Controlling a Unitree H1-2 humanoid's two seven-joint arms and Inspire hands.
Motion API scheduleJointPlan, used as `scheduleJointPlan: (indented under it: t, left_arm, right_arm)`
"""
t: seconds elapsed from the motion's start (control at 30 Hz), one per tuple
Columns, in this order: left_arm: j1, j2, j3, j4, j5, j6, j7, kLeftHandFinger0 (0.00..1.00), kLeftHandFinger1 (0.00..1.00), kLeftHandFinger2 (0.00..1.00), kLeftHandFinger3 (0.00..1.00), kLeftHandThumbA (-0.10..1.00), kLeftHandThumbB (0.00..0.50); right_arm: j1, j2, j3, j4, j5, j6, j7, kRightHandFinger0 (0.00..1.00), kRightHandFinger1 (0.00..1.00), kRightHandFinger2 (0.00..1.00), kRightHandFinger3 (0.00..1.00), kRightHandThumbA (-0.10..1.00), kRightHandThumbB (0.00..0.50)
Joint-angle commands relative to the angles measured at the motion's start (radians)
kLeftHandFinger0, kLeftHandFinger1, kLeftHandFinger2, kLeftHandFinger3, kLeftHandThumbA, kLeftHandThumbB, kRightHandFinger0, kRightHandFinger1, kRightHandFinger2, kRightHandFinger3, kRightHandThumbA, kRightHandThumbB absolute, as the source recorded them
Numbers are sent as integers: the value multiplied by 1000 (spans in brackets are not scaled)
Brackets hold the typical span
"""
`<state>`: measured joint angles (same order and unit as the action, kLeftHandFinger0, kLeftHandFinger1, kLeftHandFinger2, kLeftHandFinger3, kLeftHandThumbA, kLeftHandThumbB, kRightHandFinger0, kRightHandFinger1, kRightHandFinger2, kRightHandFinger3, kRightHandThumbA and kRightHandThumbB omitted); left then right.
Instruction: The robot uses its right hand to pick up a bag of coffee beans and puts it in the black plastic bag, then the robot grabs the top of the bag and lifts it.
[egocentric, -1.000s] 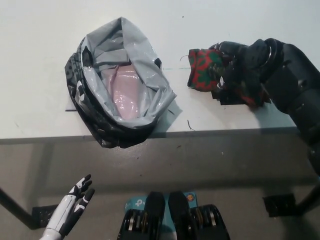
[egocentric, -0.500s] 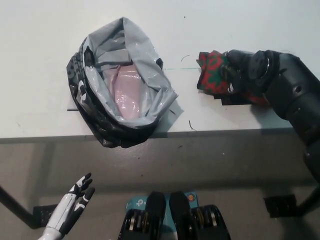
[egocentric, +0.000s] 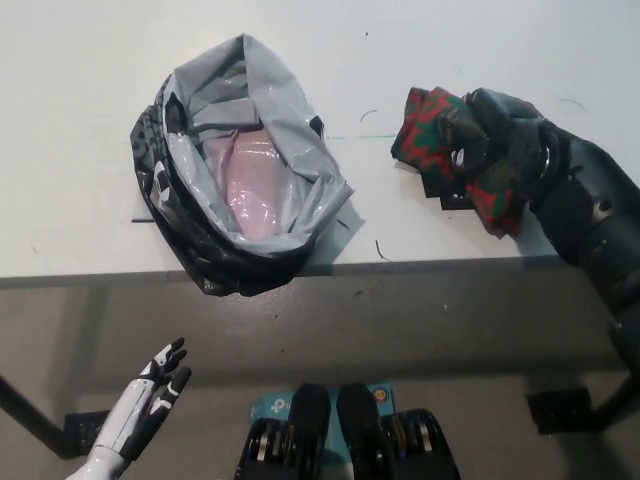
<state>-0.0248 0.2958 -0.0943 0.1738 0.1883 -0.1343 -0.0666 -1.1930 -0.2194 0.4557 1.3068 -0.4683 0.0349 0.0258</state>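
The red-and-green coffee bag (egocentric: 432, 135) is on the white table (egocentric: 80, 70), well to the right of the open black plastic bag (egocentric: 240, 175), so the pick-up looks to be the step in hand. The black right hand (egocentric: 490, 150) is wrapped around it; next it must carry it left and drop it into the opening. The white left hand (egocentric: 160, 385) rests below the table edge, fingers apart and empty.

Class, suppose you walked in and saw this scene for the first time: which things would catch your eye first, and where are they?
The open black plastic bag with its grey lining sits at the left of the white table, near the front edge, with something pink inside. At the right, the black right robot hand is closed on a red-and-green coffee bean bag. The white left robot hand hangs open at lower left, below the table.
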Motion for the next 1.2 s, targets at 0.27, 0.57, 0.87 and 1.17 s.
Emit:
scheduleJointPlan:
  t: [0.27, 0.57, 0.87, 1.17]
  left_arm:
    - [-18, 23, 5, -9, 11, -50, -10, 1000, 1000, 1000, 1000, 1000, 249]
    - [-10, 24, 5, -4, 13, -59, -12, 1000, 1000, 1000, 1000, 1000, 236]
    - [-10, 22, 4, -10, 16, -38, -16, 1000, 1000, 1000, 1000, 1000, 255]
    - [-13, 18, 4, -14, 5, -40, -23, 1000, 1000, 1000, 1000, 1000, 230]
  right_arm:
    - [-74, -8, -151, -72, 63, -165, -227, 3, 430, 861, 903, -100, 172]
    - [-137, 5, -244, -307, 92, -85, -190, 0, 421, 858, 920, -100, 133]
    - [-221, 47, -254, -540, 80, 10, -104, 0, 368, 778, 860, -100, 149]
    - [-334, 146, -242, -493, 72, 32, -106, 0, 272, 679, 795, -100, 156]
